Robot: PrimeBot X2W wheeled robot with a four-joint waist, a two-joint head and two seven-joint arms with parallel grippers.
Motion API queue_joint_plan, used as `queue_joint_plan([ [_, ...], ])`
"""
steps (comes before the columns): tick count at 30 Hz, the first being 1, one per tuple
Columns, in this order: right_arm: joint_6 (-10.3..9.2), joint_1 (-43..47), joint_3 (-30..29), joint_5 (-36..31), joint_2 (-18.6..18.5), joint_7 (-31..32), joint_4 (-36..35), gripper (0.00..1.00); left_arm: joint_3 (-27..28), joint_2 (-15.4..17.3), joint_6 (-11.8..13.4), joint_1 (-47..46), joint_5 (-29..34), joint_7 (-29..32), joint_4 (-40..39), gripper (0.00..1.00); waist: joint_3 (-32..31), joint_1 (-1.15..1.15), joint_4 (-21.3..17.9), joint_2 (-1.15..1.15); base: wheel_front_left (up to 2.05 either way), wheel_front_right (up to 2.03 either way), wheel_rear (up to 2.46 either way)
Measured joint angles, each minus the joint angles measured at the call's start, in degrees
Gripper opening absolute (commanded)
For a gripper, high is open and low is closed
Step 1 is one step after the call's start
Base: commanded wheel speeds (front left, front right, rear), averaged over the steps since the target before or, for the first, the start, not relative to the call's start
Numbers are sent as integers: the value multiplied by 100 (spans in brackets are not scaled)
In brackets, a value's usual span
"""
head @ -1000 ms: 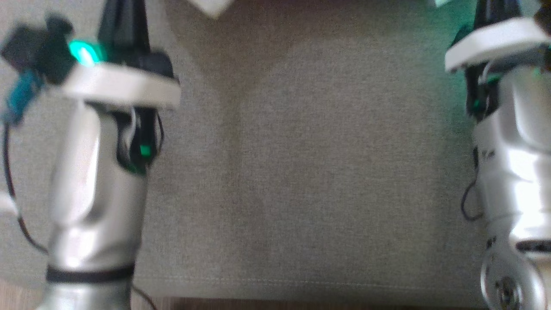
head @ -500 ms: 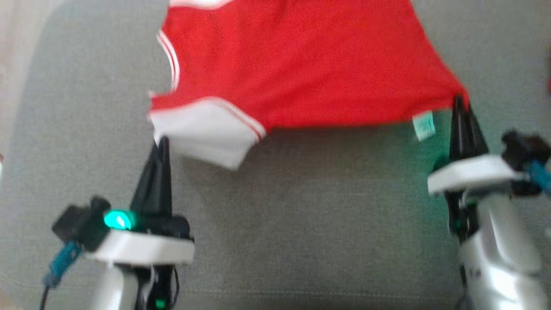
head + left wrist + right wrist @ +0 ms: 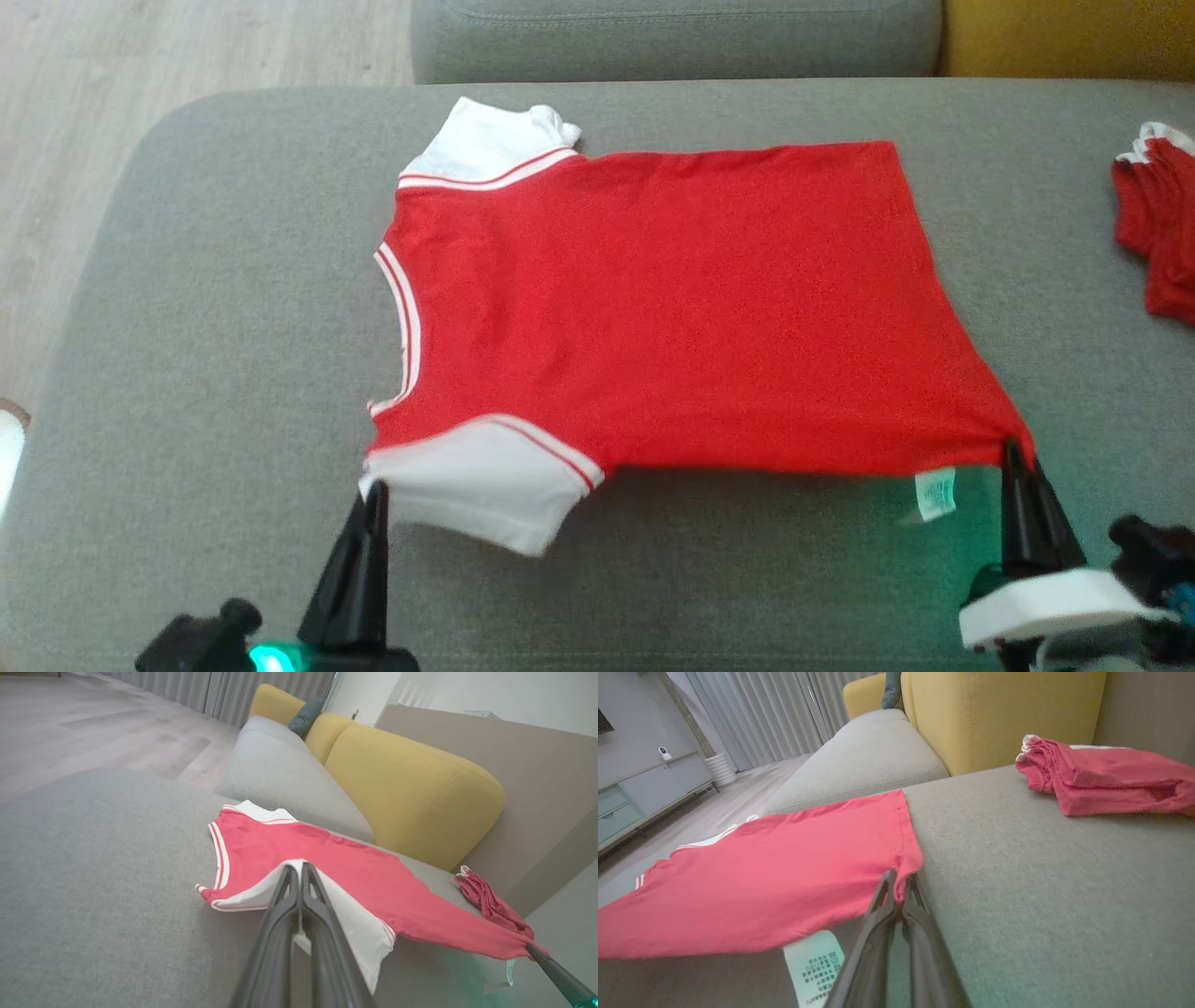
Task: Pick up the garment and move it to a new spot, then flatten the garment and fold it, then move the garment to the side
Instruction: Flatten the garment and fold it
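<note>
On sofa [image 3: 187, 327], grey seat, middle ground. 5 entries.

1. shirt [image 3: 672, 299]: red, white sleeves, striped trim. Spread wide across the seat, neck toward the robot's left, hem toward its right. The far edge and far sleeve [image 3: 485, 140] lie on the cushion. The near edge is raised just off it, with a shadow beneath. The near sleeve [image 3: 476, 485] droops.

2. left gripper [image 3: 375, 487]: fingers pressed together, clamped on the edge of the near sleeve.

3. right gripper [image 3: 1014, 454]: fingers pressed together, clamped on the near hem corner, where the cloth puckers at the pinch. The label [image 3: 935, 493] hangs just beside it.

4. folded garment [image 3: 1153, 233]: red, white trim, at the seat's right end, well apart from the shirt. Probably a finished piece, so this marks the likely "side" spot.

5. backrest [image 3: 411, 793]: yellow, beyond the seat.

Note on hold: the 2 pinches sit well apart on the same long side and draw the near edge taut. This is why the body lies smooth with few creases. Judged step: flattening at the new spot, with folding not yet begun.

Note on risk: both ends should be lowered together before letting go. An uneven drop could bunch the near edge or fold the drooping sleeve under.
</note>
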Motion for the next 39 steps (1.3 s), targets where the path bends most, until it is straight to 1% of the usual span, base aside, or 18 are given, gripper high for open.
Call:
queue_joint_plan([
  [3,0,198,-1,78,4,152,-148,0,-64,23,24,172,-13,120,-42,0,29,0,-46,0,0,0,0],
  [6,0,190,1,101,7,244,-143,0,-162,30,48,184,-102,212,7,0,70,0,-61,0,0,0,0],
  [16,0,6,90,131,8,520,563,0,-170,42,27,-53,-207,270,703,0,184,0,-3,0,0,0,0],
  [22,0,-248,164,238,8,466,721,0,-186,25,-13,-411,-465,267,840,0,281,0,-22,0,0,0,0],
  [24,0,-346,180,303,8,463,721,0,-190,12,-57,-597,-569,266,886,0,326,0,-37,0,0,0,0],
  [29,0,-675,166,337,7,463,750,0,-194,-47,-63,-1387,-615,220,1218,0,445,0,-49,0,0,0,0],
  [33,0,-1074,138,336,7,464,969,0,-211,-71,-104,-2116,-612,166,1872,0,545,0,-48,0,0,0,0],
  [39,0,-1750,85,310,2,461,1574,0,-197,-87,-155,-3004,-587,16,3023,0,694,1,-41,0,0,0,0],
])
